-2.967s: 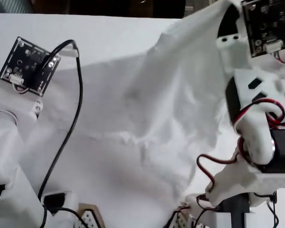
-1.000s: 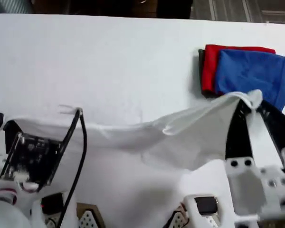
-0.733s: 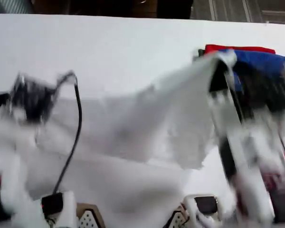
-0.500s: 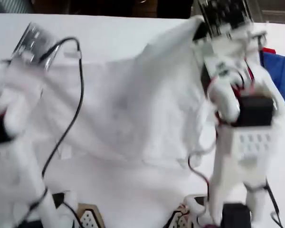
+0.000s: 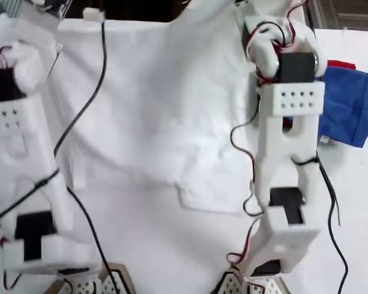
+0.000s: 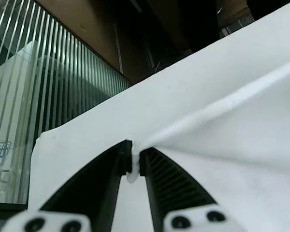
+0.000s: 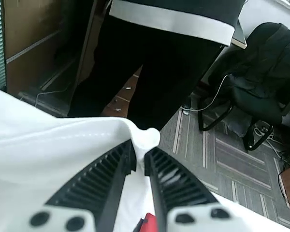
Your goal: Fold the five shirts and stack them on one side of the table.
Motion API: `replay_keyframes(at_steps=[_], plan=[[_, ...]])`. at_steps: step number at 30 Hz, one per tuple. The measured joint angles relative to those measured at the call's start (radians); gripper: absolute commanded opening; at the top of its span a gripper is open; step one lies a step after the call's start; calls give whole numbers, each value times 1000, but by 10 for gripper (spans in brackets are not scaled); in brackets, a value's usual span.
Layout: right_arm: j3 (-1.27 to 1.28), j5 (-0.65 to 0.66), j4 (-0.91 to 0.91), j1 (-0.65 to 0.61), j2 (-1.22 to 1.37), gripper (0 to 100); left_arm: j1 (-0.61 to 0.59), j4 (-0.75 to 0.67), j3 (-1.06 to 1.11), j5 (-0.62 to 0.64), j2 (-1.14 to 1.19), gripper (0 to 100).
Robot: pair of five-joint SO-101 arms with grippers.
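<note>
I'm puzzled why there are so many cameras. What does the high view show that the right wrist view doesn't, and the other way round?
From above: the white shirt stretched wide over the table, plus a folded blue shirt and red shirt stacked at one side. From the wrist: the right gripper shut on the shirt's edge, with an office chair behind. Shared: the white shirt.

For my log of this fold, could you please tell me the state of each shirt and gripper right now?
white shirt, unfolded, spread over the table
left gripper, shut on the white shirt
right gripper, shut on the white shirt
red shirt, folded
blue shirt, folded, lying on the red shirt
</note>
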Motion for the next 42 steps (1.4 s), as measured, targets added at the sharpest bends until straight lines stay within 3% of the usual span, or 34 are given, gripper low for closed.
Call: replay_keyframes(at_steps=[10, 14, 20, 26, 42], plan=[[-40, -6, 34, 2, 224, 18, 0, 2, -129, 20, 350, 27], [-40, -6, 34, 2, 282, 18, 0, -63, -129, 20, 471, 27], [-54, -6, 34, 2, 299, 18, 0, -115, -129, 20, 526, 27], [-149, -6, 167, 9, 273, 18, 0, 52, -129, 20, 477, 27], [-440, -6, 588, 46, -28, 18, 0, 445, -129, 20, -15, 27]])
